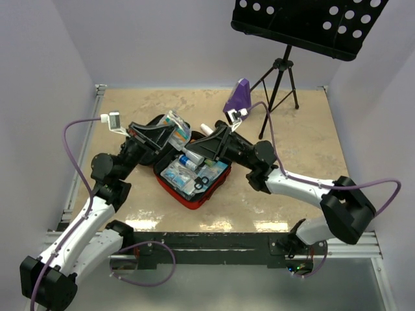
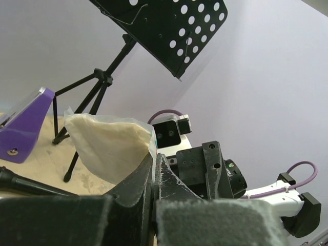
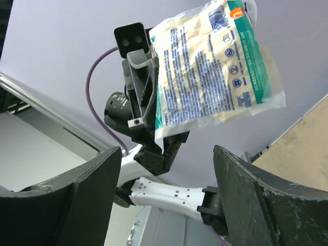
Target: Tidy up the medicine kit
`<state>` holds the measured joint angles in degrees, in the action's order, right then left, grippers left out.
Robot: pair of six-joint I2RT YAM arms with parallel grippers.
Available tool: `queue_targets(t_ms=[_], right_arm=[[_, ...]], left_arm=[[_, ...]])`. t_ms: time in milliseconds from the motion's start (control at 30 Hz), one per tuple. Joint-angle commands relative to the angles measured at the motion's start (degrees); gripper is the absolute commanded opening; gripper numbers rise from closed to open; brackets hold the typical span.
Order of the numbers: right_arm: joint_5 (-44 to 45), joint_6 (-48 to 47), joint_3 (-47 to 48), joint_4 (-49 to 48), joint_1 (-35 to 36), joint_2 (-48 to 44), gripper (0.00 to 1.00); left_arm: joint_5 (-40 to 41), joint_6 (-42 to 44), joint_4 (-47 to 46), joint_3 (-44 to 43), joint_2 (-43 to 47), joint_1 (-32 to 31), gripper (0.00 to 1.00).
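- The medicine kit (image 1: 188, 201) lies unzipped on the table (image 1: 305, 136), between the two arms. Its red rim frames a black lining.
- Inside it lie blue-and-white packets (image 1: 176, 173) and a small bottle (image 1: 192, 159). The smaller items include a pair of black-handled scissors.
- The left gripper (image 1: 170, 133) is clamped on a clear sachet (image 1: 178, 125), raised above the kit's far corner.
- The right gripper (image 1: 201, 148) hovers over the kit with its jaws spread and nothing in them.
- Only the right wrist view shows the sachet's printed face with its green edge.
- The left wrist view shows the sachet's plain side, a purple metronome (image 2: 23, 125) and a music stand (image 2: 169, 31).
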<state>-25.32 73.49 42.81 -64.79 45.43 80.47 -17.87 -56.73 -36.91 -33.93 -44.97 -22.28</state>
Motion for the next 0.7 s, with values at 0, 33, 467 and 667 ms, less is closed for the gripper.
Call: queue_targets(t_ms=[0, 33, 467, 667], right_arm=[[-0.1, 1.6, 5.5, -5.3, 0.5, 0.8, 0.75], [0.1, 1.0, 6.6, -4.1, 0.5, 1.3, 0.75], [0.5, 0.1, 12.4, -1.7, 1.2, 7.3, 0.31], [6.4, -8.9, 12.4, 9.8, 1.1, 2.3, 0.13]], left_arm=[[1.0, -0.9, -3.7, 0.9, 0.5, -0.3, 0.00], [0.8, -1.0, -3.9, 1.1, 0.4, -0.3, 0.00], [0.8, -0.3, -4.1, 2.9, 1.1, -0.3, 0.00], [1.4, 1.4, -0.3, 3.6, 2.9, -0.3, 0.00]])
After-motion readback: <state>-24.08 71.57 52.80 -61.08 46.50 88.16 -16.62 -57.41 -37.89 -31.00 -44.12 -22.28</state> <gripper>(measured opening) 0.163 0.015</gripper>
